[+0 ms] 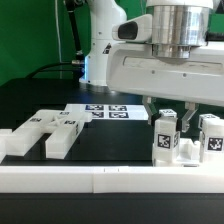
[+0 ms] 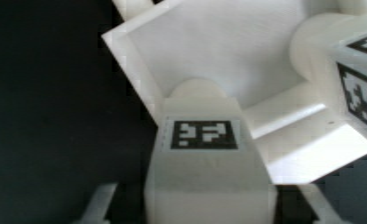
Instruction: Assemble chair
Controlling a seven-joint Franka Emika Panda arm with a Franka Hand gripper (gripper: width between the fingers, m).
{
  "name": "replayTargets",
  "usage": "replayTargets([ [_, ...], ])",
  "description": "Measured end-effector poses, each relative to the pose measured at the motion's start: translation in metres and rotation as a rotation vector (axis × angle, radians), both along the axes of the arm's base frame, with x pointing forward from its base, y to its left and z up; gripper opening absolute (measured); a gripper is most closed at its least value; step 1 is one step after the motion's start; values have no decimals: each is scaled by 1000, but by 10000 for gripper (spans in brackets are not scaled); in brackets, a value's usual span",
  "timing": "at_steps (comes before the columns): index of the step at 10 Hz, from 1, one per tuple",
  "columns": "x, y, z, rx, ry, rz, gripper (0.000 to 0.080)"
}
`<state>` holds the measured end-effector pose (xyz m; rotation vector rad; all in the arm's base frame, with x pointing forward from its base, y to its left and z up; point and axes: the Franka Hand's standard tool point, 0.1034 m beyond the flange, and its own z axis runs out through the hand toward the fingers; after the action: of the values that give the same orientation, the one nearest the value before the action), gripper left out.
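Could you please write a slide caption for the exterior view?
Panda gripper gripping an upright tagged chair part, other white parts lying nearby.

Plain green backdrop (image 1: 25,35) behind a black tabletop (image 1: 30,100), soft even light.

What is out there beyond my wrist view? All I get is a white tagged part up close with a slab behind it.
Observer: A cluster of low white parts lies at the exterior view's left, well apart from your tagged part.
Operator: Anything between them?
Observer: The marker board lies flat there, further back than both.
Operator: And nearer the camera?
Observer: A long white rail runs across in front of all the parts.
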<state>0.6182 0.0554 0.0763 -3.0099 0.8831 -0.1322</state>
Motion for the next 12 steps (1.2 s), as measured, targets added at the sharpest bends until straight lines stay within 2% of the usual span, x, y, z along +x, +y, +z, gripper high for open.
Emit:
replayTargets([
  [12, 0, 1, 1, 114, -36, -1113, 291],
])
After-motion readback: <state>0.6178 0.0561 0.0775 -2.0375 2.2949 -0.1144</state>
